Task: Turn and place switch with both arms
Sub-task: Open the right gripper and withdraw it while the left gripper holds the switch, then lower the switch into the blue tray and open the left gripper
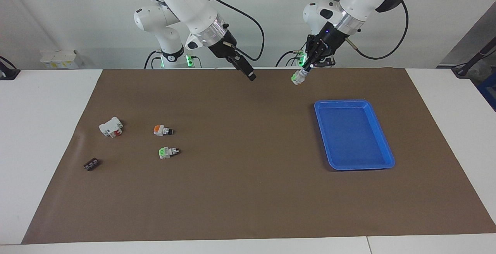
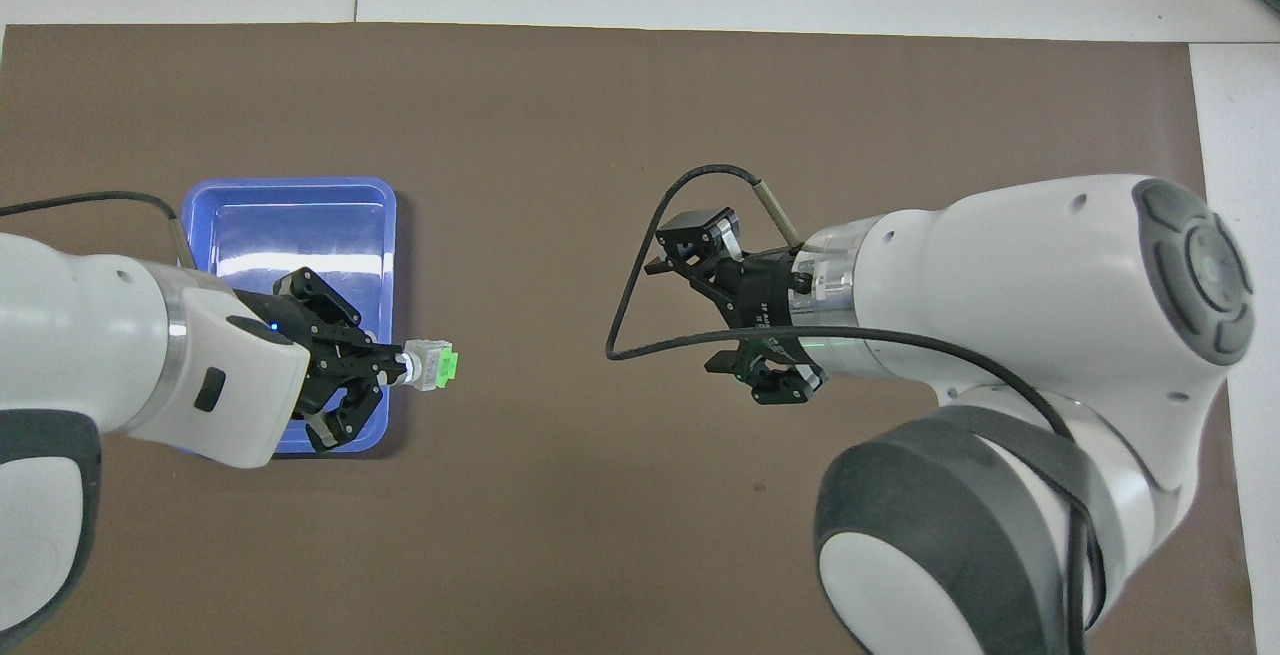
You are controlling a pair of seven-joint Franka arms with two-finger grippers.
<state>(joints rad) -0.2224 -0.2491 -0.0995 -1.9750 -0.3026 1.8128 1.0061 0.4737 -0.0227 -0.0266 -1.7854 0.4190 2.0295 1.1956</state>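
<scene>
Now the switch (image 2: 432, 366) hangs over the brown mat (image 1: 248, 192) beside the blue tray (image 1: 381, 145), pinched by its knob end in my left gripper (image 2: 392, 372). My right gripper (image 2: 722, 310) hovers apart, jaws spread, holding nothing.

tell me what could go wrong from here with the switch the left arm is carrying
The left gripper holds the switch by only its knob end, raised over the mat beside the blue tray, so it could twist or slip out and land on the mat. A high release might bounce it over the tray's low rim.
</scene>
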